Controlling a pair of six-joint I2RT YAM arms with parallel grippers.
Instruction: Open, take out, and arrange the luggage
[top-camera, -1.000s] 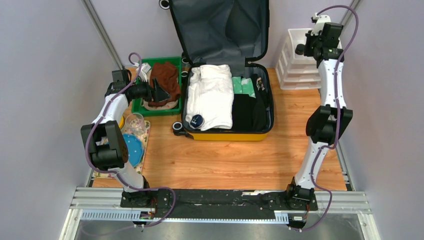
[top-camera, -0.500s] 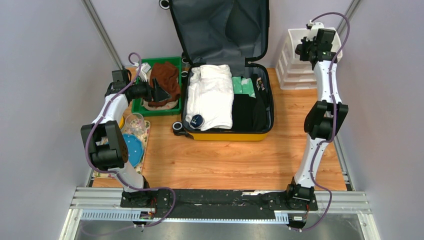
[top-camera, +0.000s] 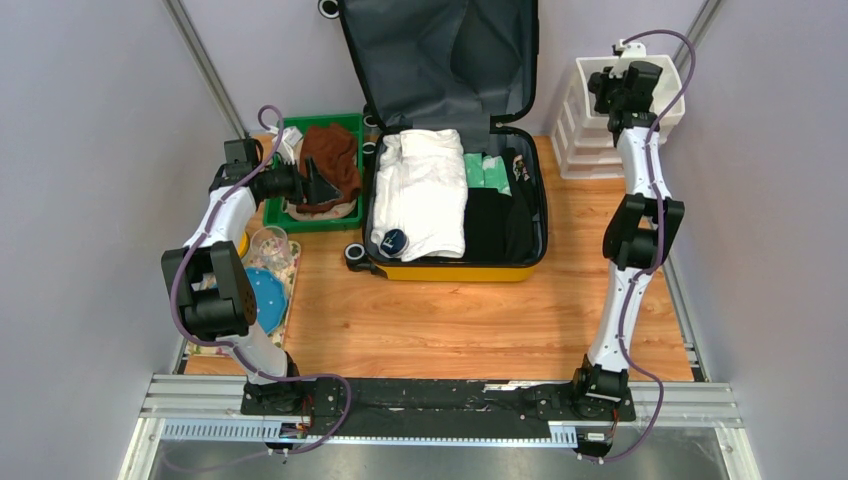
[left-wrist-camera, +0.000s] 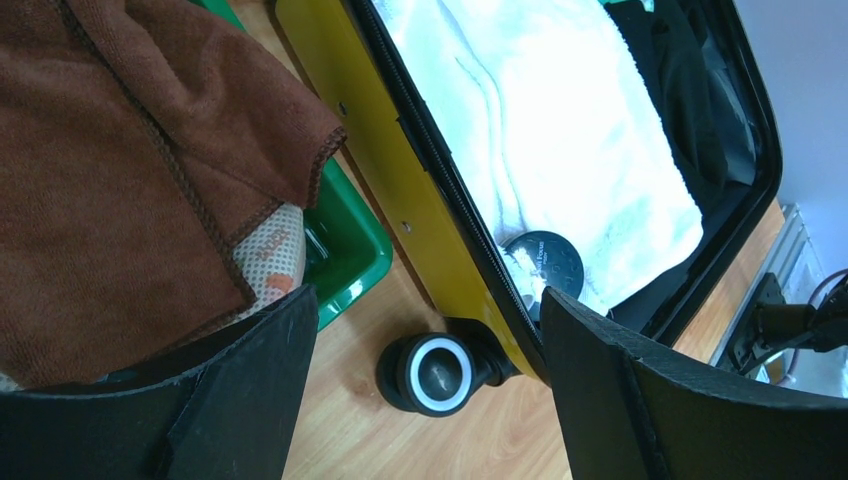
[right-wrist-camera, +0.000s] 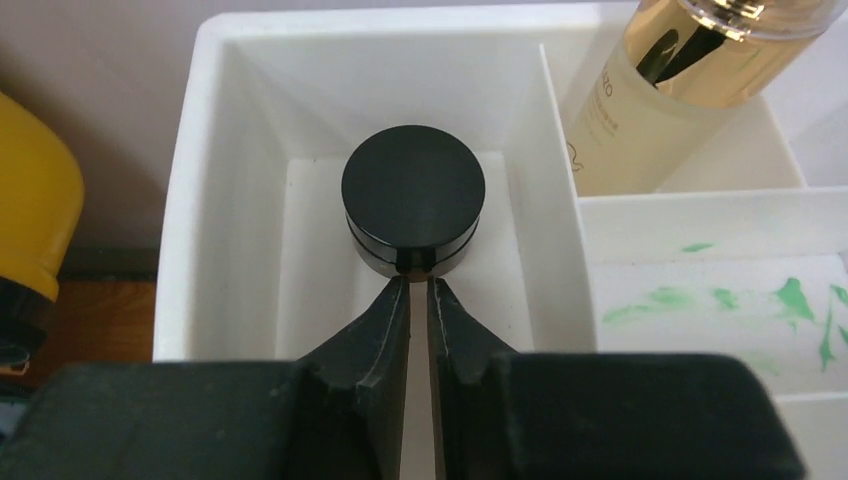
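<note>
Bright even light, soft shadows, overexposed glare on the white towel (left-wrist-camera: 560, 130).

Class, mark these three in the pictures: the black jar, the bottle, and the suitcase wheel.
black jar (right-wrist-camera: 413, 190): right wrist view, centre of its lid.
bottle (right-wrist-camera: 625, 130): right wrist view, its pale body.
wheel (left-wrist-camera: 437, 373): left wrist view, its silver hub.

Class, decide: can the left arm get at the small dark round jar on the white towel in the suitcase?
Probably yes: the left gripper hangs open beside the luggage, lid up, and nothing covers the jar.
</note>
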